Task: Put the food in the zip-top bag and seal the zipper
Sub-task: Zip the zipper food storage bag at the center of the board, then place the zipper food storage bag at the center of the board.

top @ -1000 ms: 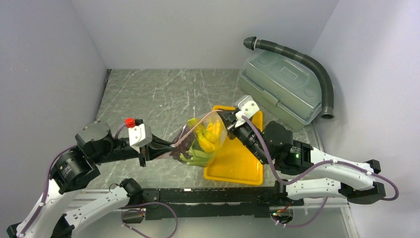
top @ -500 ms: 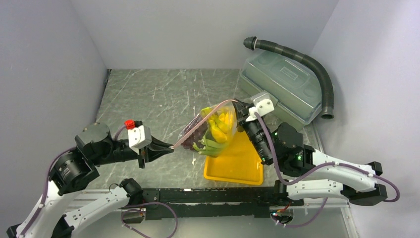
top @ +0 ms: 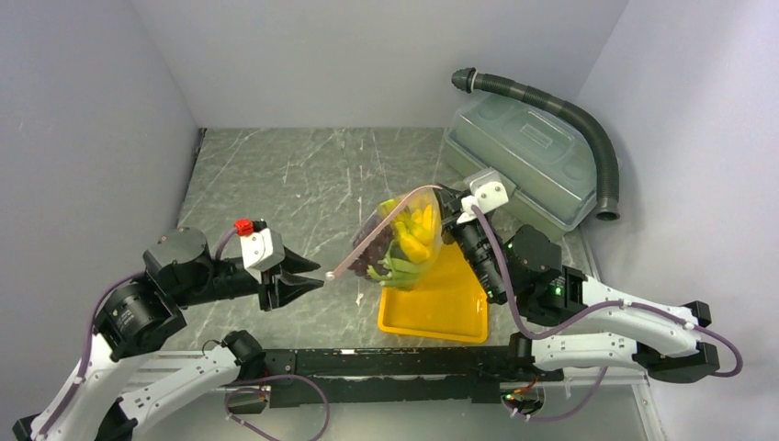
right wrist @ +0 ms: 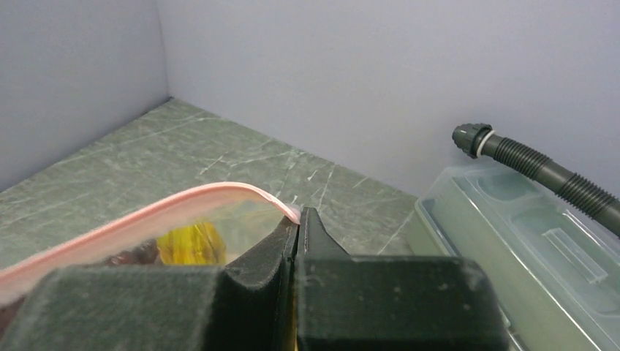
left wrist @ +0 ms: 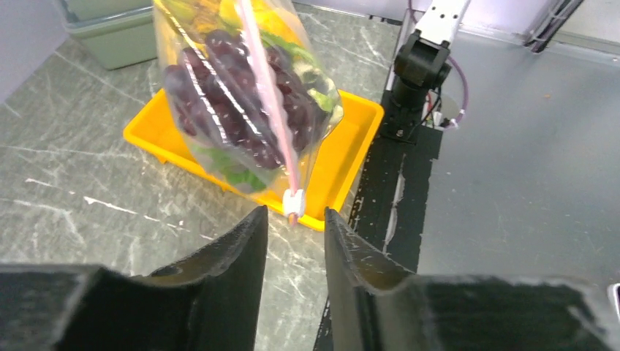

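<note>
Left gripper (top: 319, 275) has let go of the bag's end since half a second ago; its jaws now stand narrowly parted with nothing between them. Small white slider clip (left wrist: 293, 204) hangs just ahead of the fingertips, apart from both in the left wrist view.

Right gripper (top: 441, 195) sits where it did then, jaws pressed together on the far end of the pale pink zipper strip (left wrist: 265, 95). Clear crinkly zip-top bag (top: 404, 241) hangs from that pinch, raised off the grey marbled table (top: 294, 184), with the strip slanting down toward the left gripper and the clip at its low end.

Food is inside the bag: dark red grapes (left wrist: 227, 95) against the near wall, yellow bananas (top: 418, 225) higher up, green leafy stalks (top: 390, 271) at the bottom. Bag's lower end is over the far-left corner of the yellow plastic tray (top: 441, 308); contact cannot be told.

Translucent grey-green lidded box (top: 524, 165) and dark corrugated hose (top: 588, 124) lie at far right, well apart from the bag.
</note>
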Controlling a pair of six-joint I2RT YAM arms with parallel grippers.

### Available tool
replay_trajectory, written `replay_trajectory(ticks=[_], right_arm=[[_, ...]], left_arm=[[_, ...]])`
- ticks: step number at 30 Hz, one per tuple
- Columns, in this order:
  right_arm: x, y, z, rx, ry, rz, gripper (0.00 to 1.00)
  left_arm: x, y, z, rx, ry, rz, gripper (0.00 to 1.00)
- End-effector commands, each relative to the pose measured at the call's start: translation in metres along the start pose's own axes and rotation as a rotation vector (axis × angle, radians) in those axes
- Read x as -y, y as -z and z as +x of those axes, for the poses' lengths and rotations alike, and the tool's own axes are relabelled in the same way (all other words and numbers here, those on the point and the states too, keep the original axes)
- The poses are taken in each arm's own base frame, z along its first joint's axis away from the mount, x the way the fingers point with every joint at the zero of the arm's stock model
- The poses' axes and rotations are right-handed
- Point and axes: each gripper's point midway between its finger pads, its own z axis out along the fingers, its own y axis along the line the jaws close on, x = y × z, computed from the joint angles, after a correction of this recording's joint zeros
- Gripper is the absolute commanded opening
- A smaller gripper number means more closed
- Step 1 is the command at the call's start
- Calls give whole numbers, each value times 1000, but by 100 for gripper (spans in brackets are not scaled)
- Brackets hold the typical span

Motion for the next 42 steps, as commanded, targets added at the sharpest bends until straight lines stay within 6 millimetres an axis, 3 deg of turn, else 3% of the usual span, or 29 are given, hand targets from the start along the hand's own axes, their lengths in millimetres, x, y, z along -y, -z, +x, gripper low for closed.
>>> replay_trajectory(ticks=[1, 6, 11, 18, 22, 28, 34, 42], right_arm=[[28, 5, -45, 82, -129, 55, 0], [20, 5, -49, 79, -125, -2, 0], [13, 6, -44, 53, -99, -41, 0], [6, 7, -41, 35, -82, -80, 0], [-6, 3, -36, 18, -76, -113, 0], [-34, -3, -37, 6, -120, -204, 0], [-47, -9, -36, -19, -133, -225, 0], [-53, -8, -50, -21, -149, -276, 0]], left_arm=[[-16, -5, -1, -11, 38, -85, 44], [-46, -5, -9, -14, 33, -236, 61], [-46, -11, -26, 36, 9, -215, 73], [-38, -23, -46, 94, 23, -138, 99], [-25, -28, -67, 149, 71, -61, 100], [-30, -38, -81, 171, 158, -69, 100], [-41, -52, -69, 112, 166, -93, 100], [-55, -62, -53, 65, 115, -131, 100]])
